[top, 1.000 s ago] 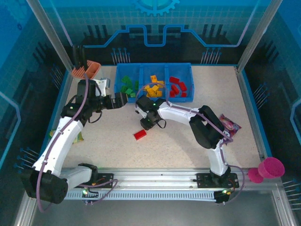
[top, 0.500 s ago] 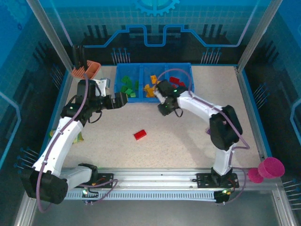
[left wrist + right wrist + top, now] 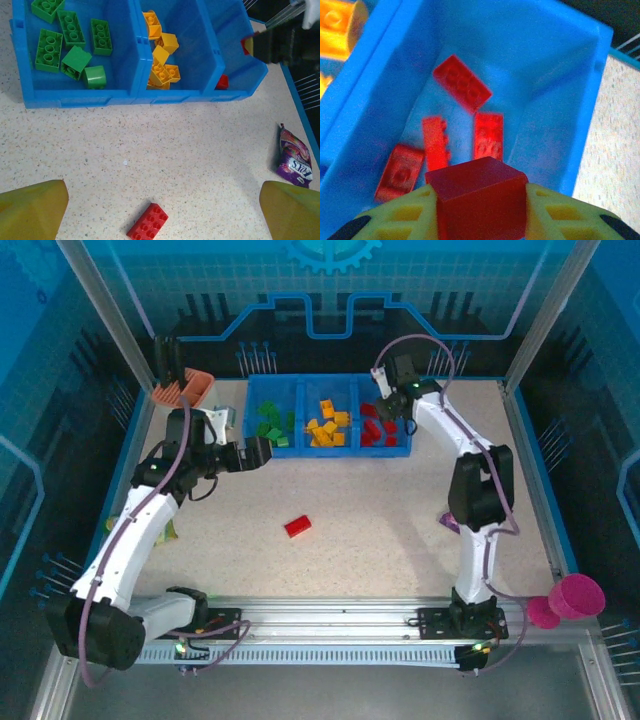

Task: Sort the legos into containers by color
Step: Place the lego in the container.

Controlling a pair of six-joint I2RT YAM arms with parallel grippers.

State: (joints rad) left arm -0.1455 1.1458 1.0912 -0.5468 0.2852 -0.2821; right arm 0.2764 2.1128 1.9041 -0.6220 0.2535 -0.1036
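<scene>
The blue tray [image 3: 330,452] stands at the back of the table with three compartments side by side. Green legos [image 3: 268,426] lie in the left one, orange-yellow legos [image 3: 327,426] in the middle one, red legos [image 3: 378,428] in the right one. My right gripper [image 3: 398,392] hangs over the right compartment, shut on a red brick [image 3: 477,197]; several red bricks [image 3: 462,82] lie below it. One loose red brick [image 3: 297,526] rests on the table. My left gripper [image 3: 262,452] is open near the tray's left front, its fingers [image 3: 30,207] wide apart behind and left of the loose brick [image 3: 148,223].
An orange basket [image 3: 190,388] stands at the back left. A pink cup [image 3: 577,595] lies off the table at the front right. A purple candy wrapper [image 3: 294,162] lies on the table right of centre. Frame posts rise at the back corners.
My right arm has swung from the middle of the table, near the loose red brick, up and right to above the right compartment. The left arm has stayed put.
</scene>
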